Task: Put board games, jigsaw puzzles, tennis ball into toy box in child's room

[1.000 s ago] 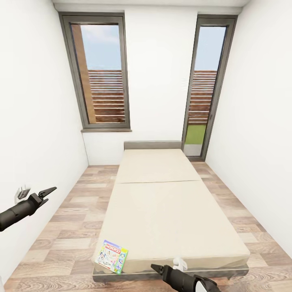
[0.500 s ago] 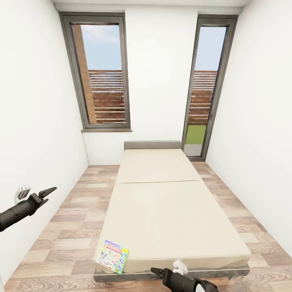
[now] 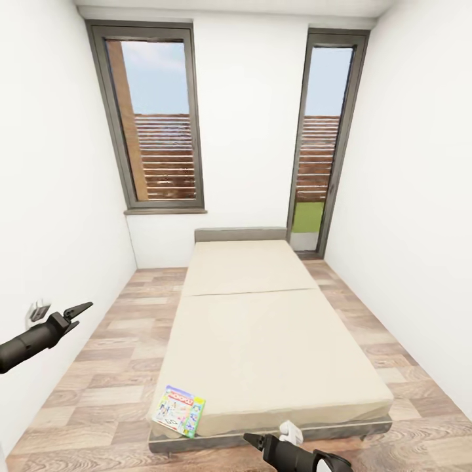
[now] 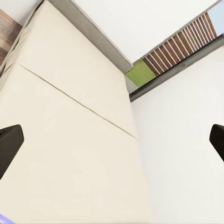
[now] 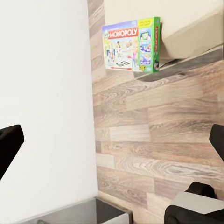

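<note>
The left fingers (image 3: 77, 308) stand spread with nothing between them, held out at about nine o'clock in the head view over the floor (image 3: 105, 367) by the wall. In the left wrist view their two dark tips sit at the far edges of the picture, with the bare mattress between them. The right fingers (image 3: 252, 437) are at six o'clock, low before the foot of the bed (image 3: 262, 341). They too are parted and empty: the right wrist view shows the tips wide apart over the planks. My reading is that both arms are simply carried clear and ready while the base squares up to the bed — neither is reaching for anything yet.

The Monopoly box (image 3: 178, 410) lies flat at the near left corner of the bed, roughly seven o'clock from the mattress centre, and seems to overhang the edge a little (likely easier to pick up there than mid-mattress). It is nearer the right fingers than the left, but well apart from both. It is a thin, flat box with a white lid carrying the red Monopoly banner (image 5: 122, 33), cartoon figures and a bright green rim.

A grey bin-like corner (image 5: 93, 212) shows in the right wrist view; I can't tell what it is.
</note>
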Tool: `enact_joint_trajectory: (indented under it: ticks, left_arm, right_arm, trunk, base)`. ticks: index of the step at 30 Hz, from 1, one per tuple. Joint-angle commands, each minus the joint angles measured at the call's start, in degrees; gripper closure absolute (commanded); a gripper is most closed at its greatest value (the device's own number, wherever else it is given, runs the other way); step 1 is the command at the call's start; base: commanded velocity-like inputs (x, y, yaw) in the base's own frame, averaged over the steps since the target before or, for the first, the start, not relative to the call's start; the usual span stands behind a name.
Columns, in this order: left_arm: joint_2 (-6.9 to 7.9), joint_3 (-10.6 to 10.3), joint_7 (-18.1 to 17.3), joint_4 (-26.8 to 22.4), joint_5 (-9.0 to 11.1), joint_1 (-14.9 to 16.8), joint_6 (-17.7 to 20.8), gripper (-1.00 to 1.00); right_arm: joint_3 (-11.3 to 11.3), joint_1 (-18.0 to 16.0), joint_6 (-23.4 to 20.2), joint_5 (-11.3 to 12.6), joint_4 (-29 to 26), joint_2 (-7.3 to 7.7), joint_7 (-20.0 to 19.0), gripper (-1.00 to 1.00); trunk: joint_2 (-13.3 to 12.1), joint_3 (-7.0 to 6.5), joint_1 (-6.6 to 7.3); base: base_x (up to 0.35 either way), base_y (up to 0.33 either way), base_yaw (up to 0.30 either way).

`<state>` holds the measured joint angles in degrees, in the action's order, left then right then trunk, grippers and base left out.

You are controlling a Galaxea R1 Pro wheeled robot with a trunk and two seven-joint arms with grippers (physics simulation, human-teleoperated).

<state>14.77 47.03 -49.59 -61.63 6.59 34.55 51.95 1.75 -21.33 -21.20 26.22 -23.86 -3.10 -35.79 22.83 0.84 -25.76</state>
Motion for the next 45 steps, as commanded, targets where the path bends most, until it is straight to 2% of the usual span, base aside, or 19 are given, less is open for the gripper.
enact_joint_trajectory:
  ticks: [1,10,20,34,45]
  left_arm:
    - [0.00,0.0,-0.1,0.0,0.2,0.1,0.3,-1.00]
    - [0.00,-0.2,-0.1,0.0,0.2,0.1,0.3,-1.00]
    - [-0.09,-0.2,-0.1,0.0,0.3,0.0,0.3,-1.00]
    - [-0.09,-0.2,-0.1,0.0,0.2,0.0,0.3,-1.00]
    - [-0.12,-0.6,-0.1,0.0,0.2,0.0,0.3,-1.00]
  right_arm:
    - [0.2,0.0,-0.4,0.6,0.0,0.03,0.1,-1.00]
    - [0.2,0.0,-0.4,0.6,0.0,0.03,0.1,-1.00]
    - [0.2,0.0,-0.3,0.5,0.0,-0.19,0.3,-1.00]
    - [0.2,0.0,-0.4,0.7,0.0,-0.27,0.8,-1.00]
    - [0.2,0.0,-0.4,0.6,0.0,-0.24,0.8,-1.00]
  trunk:
    - [0.1,0.08,-0.02]
    - [0.1,0.07,-0.02]
    - [0.1,0.05,-0.02]
    - [0.1,-0.02,-0.02]
    - [0.1,0.60,-0.02]
  base:
    - [-0.038,0.008,-0.053]
    - [-0.009,0.014,-0.013]
    - [0.000,0.170,-0.007]
    - [0.000,0.012,-0.040]
    - [0.000,0.075,-0.081]
